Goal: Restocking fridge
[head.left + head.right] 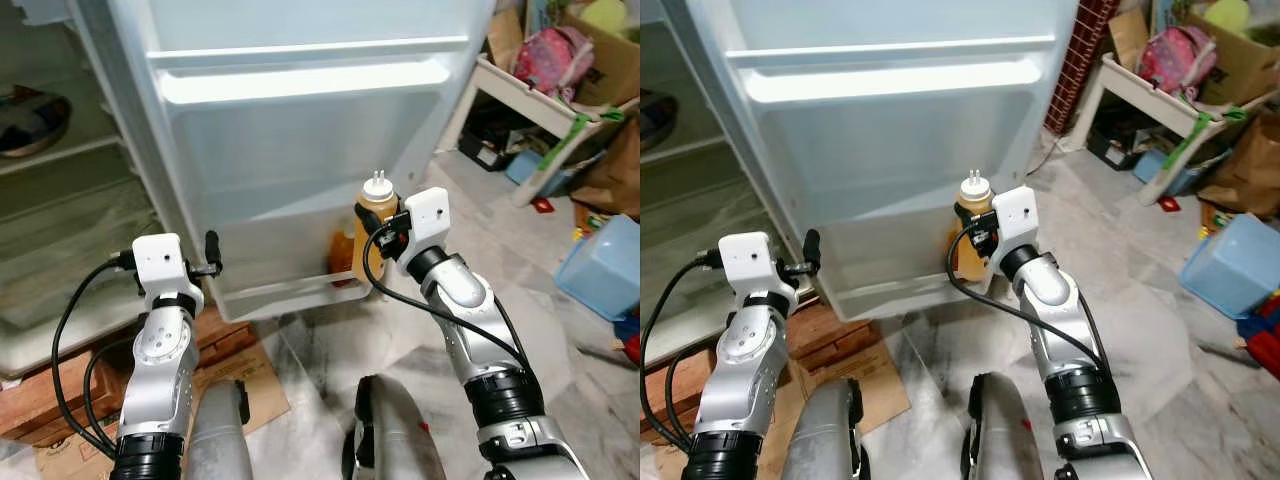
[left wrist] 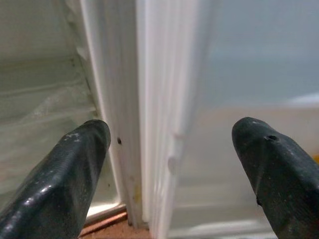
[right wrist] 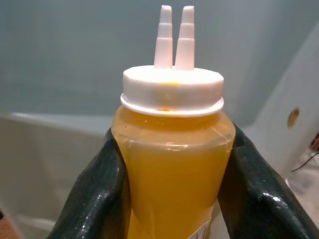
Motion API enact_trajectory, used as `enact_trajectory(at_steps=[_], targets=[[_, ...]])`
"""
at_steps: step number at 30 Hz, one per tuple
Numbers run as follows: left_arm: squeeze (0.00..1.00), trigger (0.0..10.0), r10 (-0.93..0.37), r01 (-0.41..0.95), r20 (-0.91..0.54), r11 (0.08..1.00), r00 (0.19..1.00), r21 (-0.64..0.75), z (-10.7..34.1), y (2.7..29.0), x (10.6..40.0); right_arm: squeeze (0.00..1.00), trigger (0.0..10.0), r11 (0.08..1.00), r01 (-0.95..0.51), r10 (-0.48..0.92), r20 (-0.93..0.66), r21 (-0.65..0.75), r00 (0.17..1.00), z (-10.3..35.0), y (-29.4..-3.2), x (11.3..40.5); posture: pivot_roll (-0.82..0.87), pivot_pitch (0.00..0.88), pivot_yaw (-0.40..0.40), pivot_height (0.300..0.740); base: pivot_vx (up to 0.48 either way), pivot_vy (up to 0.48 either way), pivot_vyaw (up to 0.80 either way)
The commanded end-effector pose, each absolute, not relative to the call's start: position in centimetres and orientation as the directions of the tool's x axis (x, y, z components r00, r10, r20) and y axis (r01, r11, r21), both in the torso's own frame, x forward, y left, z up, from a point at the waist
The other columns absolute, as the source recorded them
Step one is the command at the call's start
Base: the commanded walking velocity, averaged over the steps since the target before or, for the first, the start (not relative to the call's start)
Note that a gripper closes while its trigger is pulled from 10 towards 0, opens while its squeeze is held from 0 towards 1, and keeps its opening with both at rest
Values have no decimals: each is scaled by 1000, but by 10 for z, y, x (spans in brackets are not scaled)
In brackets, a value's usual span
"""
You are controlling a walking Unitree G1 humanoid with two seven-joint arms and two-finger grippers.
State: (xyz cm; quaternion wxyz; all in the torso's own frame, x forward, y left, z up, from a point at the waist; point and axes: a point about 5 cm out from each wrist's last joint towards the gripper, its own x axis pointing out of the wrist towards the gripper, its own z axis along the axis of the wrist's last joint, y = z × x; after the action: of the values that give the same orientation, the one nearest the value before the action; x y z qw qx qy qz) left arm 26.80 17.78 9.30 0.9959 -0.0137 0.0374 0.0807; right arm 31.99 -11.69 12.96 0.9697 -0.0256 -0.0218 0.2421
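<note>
My right gripper [image 1: 378,232] is shut on a squeeze bottle [image 1: 373,222] of orange-yellow sauce with a white twin-nozzle cap [image 3: 172,87]. The bottle stands upright at the right end of the open fridge door's bottom shelf [image 1: 285,290]; whether it rests on the shelf I cannot tell. Behind it in that shelf sits a second orange bottle [image 1: 341,256], partly hidden. My left gripper [image 1: 212,256] is open at the door's hinge-side edge [image 2: 154,124], its fingers [image 2: 60,179] apart on either side of that edge, holding nothing.
The fridge interior [image 1: 60,220] with pale shelves lies to the left; a dark bowl [image 1: 30,120] sits on one. Cardboard [image 1: 230,385] lies on the floor by the fridge's base. To the right are a white bench [image 1: 530,100], bags and a blue tub [image 1: 605,265].
</note>
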Motion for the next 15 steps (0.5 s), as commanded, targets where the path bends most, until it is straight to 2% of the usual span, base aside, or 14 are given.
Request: enact_trajectory(at_steps=[1,2,4,5,9,15], targets=[[0,10000,199,-198,-85,980,976,21,94,188,254,0,10000,863,-502,505,52,-53,862,134,-108,320,46,130,-32,613,0,0,0],[0,10000,199,-198,-85,980,976,21,94,188,254,0,10000,863,-502,505,52,-53,862,134,-108,320,46,130,-32,613,0,0,0],[0,10000,246,-240,-97,969,965,63,93,200,233,0,10000,850,-525,526,59,-38,848,135,-100,320,97,191,-49,613,0,0,0],[0,10000,259,-253,-102,965,960,74,93,203,229,0,10000,849,-527,528,60,-32,847,135,-98,321,97,191,-49,613,0,0,0],[0,10000,305,-294,-122,951,945,100,96,210,206,0,10000,830,-557,557,50,-29,829,136,-89,335,159,234,-43,613,0,0,655],[0,10000,281,-267,-150,958,948,103,96,203,204,0,10000,843,-537,537,90,-35,838,151,-88,349,150,224,-43,613,0,0,75]])
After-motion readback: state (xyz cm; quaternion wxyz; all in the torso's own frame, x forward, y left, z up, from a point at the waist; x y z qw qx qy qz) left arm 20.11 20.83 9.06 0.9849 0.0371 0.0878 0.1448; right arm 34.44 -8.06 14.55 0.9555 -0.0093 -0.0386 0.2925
